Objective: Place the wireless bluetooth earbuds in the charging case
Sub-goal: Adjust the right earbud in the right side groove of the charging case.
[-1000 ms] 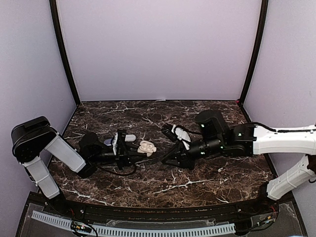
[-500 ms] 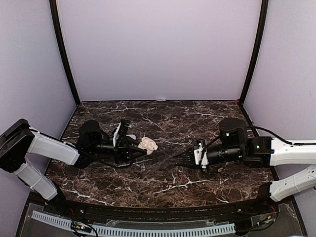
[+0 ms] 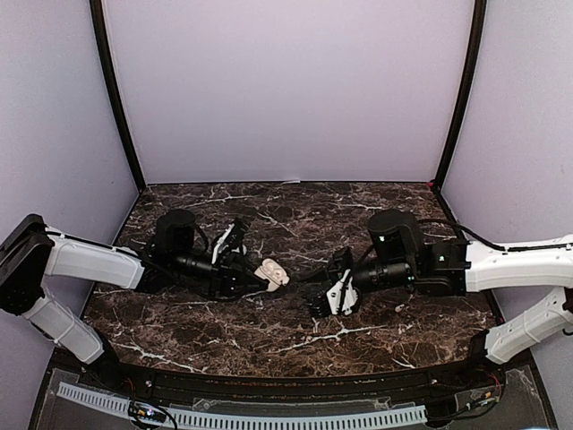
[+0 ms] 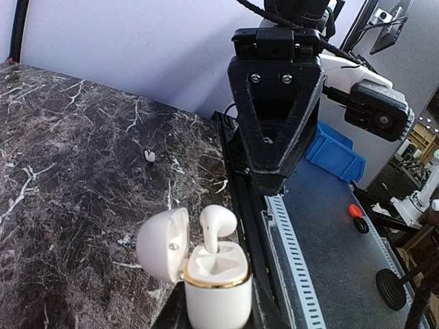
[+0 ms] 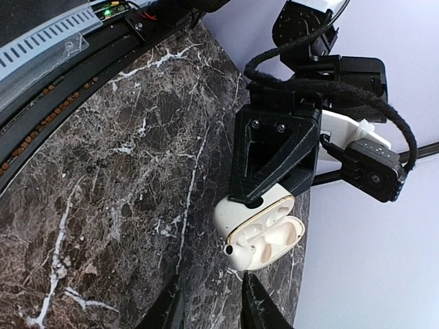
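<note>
A white charging case (image 4: 216, 288) with a gold rim stands between the jaws of my left gripper (image 3: 260, 279), which is shut on it. Its lid (image 4: 163, 243) hangs open to the left. One white earbud (image 4: 218, 226) sticks stem-down out of a slot, its head above the rim. In the right wrist view the same case (image 5: 255, 221) and earbud (image 5: 240, 256) lie just ahead of my right gripper (image 5: 209, 310). That gripper is open, with nothing between its black fingers (image 5: 258, 305). A small white bud (image 4: 149, 155) lies loose on the marble.
The dark marble table (image 3: 269, 327) ends at a black front rail (image 3: 269, 394) with a white slotted strip. My right gripper (image 4: 274, 123) hangs close in front of the case in the left wrist view. Lilac walls enclose the table.
My right gripper pulled back to the right, then came left again toward the case, with its jaws slightly wider. My left gripper kept the case in about the same place.
</note>
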`<act>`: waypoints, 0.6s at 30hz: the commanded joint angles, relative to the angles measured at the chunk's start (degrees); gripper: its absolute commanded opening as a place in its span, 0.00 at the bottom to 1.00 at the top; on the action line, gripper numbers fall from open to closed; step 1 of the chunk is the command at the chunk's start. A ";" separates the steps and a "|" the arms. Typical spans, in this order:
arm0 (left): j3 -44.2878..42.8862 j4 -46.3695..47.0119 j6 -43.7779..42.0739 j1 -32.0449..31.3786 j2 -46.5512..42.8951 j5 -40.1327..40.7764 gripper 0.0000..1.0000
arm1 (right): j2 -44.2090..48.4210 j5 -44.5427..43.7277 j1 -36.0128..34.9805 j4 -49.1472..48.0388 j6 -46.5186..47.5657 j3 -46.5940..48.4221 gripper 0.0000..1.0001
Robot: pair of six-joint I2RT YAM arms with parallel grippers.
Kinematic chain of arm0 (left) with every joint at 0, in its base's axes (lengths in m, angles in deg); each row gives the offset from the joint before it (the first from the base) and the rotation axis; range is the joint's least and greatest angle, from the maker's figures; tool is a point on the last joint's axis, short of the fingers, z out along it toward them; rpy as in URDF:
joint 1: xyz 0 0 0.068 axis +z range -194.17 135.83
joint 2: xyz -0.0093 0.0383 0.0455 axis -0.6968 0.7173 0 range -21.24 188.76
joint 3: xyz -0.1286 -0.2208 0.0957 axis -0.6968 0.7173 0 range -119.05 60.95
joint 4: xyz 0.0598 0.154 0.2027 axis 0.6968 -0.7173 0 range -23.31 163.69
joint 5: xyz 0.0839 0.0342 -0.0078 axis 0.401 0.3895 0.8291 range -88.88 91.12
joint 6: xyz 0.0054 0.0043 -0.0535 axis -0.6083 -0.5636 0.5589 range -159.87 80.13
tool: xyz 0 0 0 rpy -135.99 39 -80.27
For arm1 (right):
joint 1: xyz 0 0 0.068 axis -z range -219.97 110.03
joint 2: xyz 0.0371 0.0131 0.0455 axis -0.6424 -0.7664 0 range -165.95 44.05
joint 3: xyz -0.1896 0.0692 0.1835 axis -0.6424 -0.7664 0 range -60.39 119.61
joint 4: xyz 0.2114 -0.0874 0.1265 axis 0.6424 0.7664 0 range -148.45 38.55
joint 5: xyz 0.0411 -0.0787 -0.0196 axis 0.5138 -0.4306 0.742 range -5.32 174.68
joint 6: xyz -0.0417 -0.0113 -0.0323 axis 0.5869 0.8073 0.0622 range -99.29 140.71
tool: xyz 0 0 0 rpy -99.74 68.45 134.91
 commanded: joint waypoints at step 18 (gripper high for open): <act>-1.94 -2.09 -1.89 -1.60 0.63 -4.31 0.05 | -8.01 2.72 1.12 6.28 4.58 9.83 0.23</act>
